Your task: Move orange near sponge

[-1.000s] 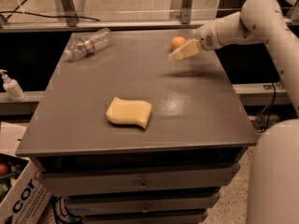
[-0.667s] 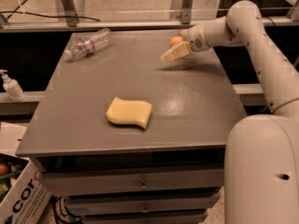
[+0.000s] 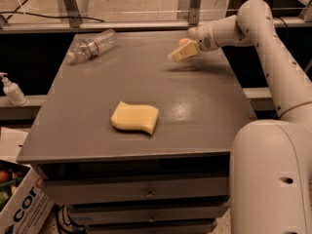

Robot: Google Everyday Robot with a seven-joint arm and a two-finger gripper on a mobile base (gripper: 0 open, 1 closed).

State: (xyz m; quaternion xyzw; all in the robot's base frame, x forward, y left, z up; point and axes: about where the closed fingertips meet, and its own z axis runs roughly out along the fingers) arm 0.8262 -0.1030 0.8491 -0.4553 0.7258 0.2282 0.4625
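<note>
Letters "cor" on the cardboard box (image 3: 24, 206); gripper (image 3: 181, 53) above table's (image 3: 204, 116) far side

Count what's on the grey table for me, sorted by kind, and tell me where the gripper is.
Sponge: 1
Orange: 1
Plastic bottle: 1, lying on its side
Total: 3 on the table
The gripper is over the far right part of the table, just in front of the orange and partly hiding it.
</note>
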